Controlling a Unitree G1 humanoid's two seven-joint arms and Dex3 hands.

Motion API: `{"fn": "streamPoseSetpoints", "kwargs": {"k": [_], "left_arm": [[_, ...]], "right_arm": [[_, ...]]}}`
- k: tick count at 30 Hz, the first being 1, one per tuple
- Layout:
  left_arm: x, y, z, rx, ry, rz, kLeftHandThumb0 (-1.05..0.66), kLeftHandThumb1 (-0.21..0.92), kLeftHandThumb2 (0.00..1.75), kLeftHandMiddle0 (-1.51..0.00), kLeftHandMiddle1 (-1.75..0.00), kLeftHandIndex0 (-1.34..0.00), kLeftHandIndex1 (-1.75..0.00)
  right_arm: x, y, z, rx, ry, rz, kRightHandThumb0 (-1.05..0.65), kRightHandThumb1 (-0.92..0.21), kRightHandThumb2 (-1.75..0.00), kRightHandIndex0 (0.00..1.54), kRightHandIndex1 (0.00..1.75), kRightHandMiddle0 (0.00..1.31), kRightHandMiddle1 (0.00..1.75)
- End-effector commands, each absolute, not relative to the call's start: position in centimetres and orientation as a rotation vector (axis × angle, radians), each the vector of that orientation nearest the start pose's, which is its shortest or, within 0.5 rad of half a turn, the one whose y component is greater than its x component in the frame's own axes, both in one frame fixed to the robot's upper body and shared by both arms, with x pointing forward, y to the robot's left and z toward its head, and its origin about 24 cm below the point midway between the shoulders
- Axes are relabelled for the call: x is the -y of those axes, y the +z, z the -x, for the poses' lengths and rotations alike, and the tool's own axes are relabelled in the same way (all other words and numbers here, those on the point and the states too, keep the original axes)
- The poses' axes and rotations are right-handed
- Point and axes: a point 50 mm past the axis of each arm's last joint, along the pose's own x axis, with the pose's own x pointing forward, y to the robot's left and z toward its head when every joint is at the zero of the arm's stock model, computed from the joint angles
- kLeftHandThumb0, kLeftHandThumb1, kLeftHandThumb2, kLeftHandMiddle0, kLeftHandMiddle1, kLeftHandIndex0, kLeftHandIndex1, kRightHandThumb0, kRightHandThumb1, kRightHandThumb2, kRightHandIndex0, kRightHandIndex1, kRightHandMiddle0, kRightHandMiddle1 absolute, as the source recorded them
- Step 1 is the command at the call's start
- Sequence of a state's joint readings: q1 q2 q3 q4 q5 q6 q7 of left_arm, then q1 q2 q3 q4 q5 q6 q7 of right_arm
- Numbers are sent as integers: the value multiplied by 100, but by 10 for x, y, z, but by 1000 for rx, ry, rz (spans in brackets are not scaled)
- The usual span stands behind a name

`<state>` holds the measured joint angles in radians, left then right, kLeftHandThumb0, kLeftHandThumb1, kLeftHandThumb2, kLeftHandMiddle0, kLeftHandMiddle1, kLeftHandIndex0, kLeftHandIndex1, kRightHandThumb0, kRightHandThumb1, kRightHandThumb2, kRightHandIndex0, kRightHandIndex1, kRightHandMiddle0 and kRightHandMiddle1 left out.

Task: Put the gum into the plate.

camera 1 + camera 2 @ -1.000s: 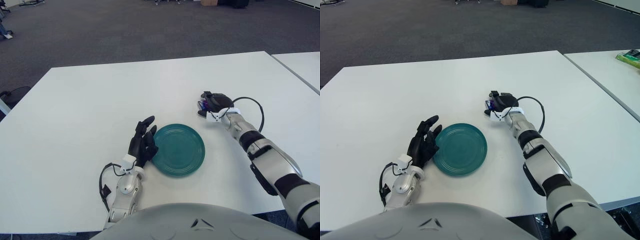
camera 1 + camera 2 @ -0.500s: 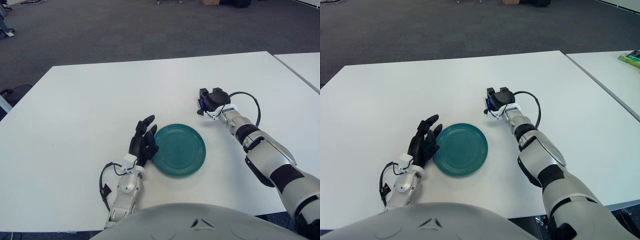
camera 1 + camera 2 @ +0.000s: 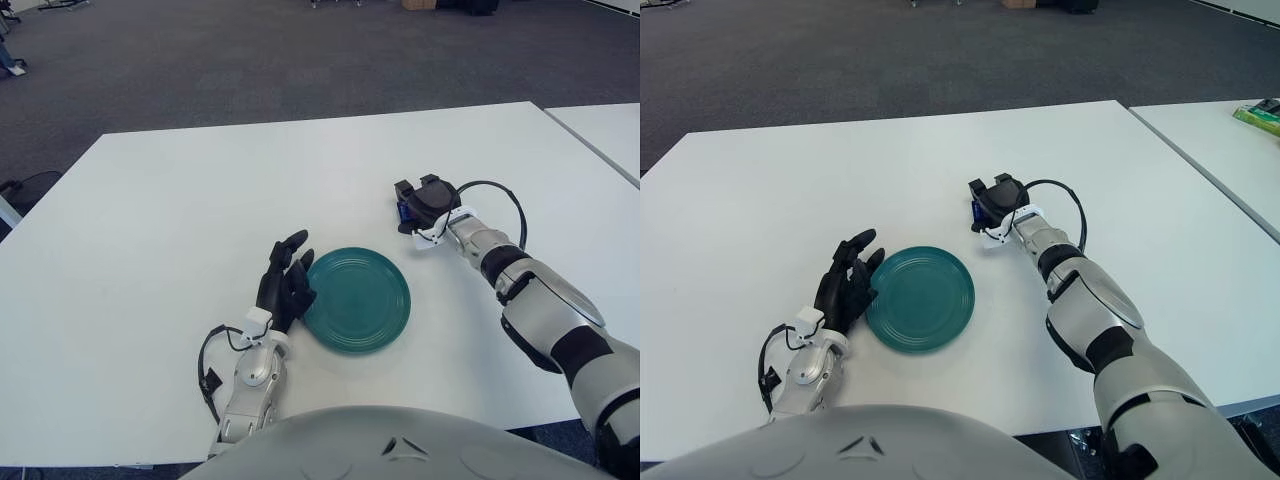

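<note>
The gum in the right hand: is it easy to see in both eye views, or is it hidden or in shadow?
Left eye view: only a small blue edge of the gum shows at the left of the dark right hand, whose fingers cover the rest. Right eye view: the same, a blue sliver; light is even, shadows on the table are soft, and the plate has no glare.

Both hands are black with three jointed fingers: the left hand [image 3: 285,283] and the right hand [image 3: 424,199]. Behind the fingers of each sits a white wrist band, then a silver-grey forearm. A thin black cable [image 3: 208,362] loops out beside the left wrist; another black cable [image 3: 500,197] arcs over the right wrist. The right arm [image 3: 545,318] alternates silver shells with black joint bands. A grey rounded torso cover [image 3: 400,445] fills the lower edge.
</note>
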<state>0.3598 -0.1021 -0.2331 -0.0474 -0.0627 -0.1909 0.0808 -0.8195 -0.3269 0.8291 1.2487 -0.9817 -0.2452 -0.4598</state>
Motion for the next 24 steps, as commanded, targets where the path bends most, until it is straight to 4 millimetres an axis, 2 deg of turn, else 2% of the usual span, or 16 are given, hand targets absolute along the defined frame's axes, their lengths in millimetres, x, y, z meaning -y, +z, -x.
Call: {"fn": "streamPoseSetpoints", "kwargs": {"k": [1, 16, 24], "left_arm": [[-94, -9, -174, -176, 12, 252, -83, 92, 94, -61, -3, -28, -81], [-96, -8, -176, -170, 18, 248, -86, 92, 95, -62, -3, -34, -85], [-97, -8, -176, -172, 28, 252, -85, 92, 95, -65, -4, -35, -87]], "right_arm": [[148, 15, -351, 279, 551, 1859, -38, -73, -78, 63, 175, 32, 175], [154, 21, -354, 310, 530, 1879, -39, -71, -81, 62, 175, 33, 175], [159, 25, -355, 310, 497, 1830, -39, -71, -81, 63, 175, 33, 175]]}}
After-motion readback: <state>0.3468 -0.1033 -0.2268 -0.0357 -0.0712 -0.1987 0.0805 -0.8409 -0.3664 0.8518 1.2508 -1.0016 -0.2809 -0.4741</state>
